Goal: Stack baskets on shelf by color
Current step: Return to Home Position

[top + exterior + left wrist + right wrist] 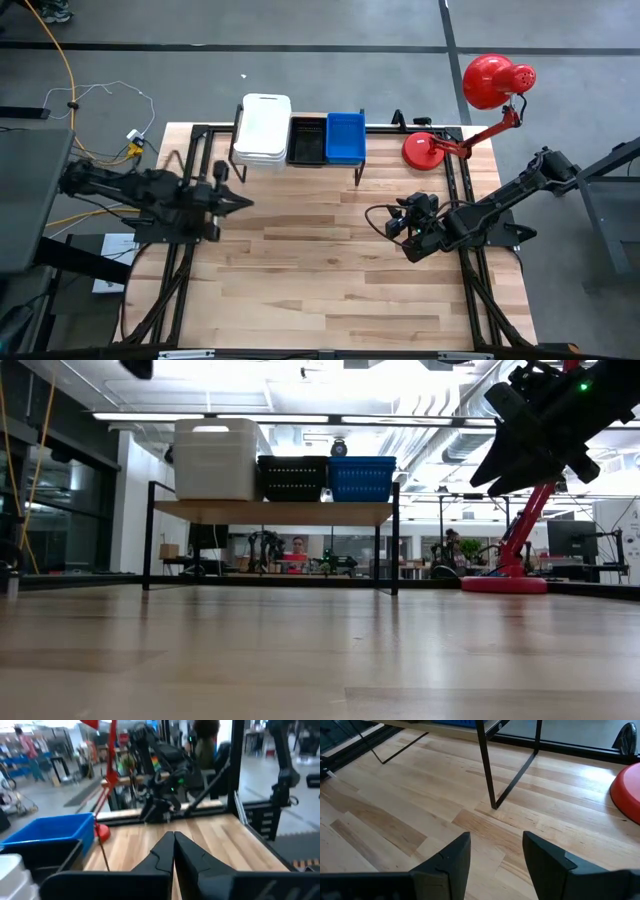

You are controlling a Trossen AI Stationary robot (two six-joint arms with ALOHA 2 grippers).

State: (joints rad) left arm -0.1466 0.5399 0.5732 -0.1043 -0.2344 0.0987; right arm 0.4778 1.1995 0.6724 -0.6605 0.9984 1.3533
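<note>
the baskets (345,136) on the shelf (270,512) look light, rigid plastic, best pinched by a rim wall; left gripper (173,837) closed empty, right gripper (495,840) open.

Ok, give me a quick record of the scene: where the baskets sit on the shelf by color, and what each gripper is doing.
shelf: at the far edge of the table, carrying every basket in view
white baskets: left end of the shelf in the high view, tallest pile
black baskets: middle, between white and blue
blue baskets: right end
left gripper: shut, empty, over the table's left side, apart from the shelf
right gripper: open, empty, above the table's right side
red lamp: base on the table, right of the shelf
</note>
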